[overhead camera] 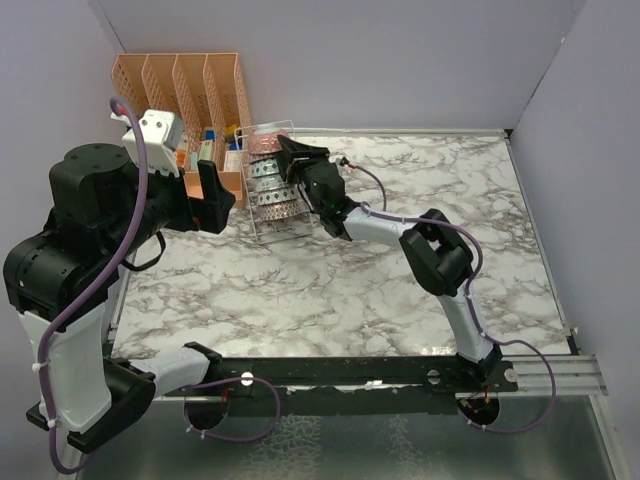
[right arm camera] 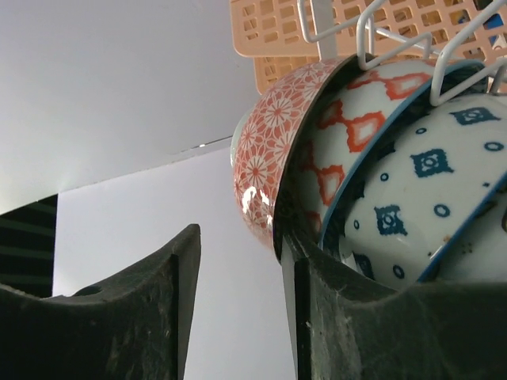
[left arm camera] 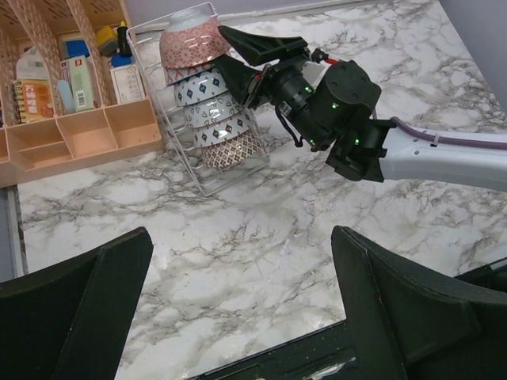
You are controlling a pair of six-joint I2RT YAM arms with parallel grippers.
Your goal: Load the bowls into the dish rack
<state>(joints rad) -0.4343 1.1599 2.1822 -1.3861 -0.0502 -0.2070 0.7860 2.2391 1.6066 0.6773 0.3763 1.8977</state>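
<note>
Noting right gripper (left arm camera: 220, 45) spread apart astride rim of pink bowl (left arm camera: 190, 43), end one of six stood on edge in rack (left arm camera: 207, 180) dead ahead; judged glazed, slippery, chip-prone, best pinched across rim.

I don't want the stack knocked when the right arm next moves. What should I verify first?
1. All six bowls seated in the dish rack: ok.
2. Jaws of the right tool apart: ok.
3. Top reddish-pink bowl free of that tool's fingers: cannot tell; its rim seems to meet one finger.
4. Nothing held in the left tool, which is open and away from the rack: ok.
</note>
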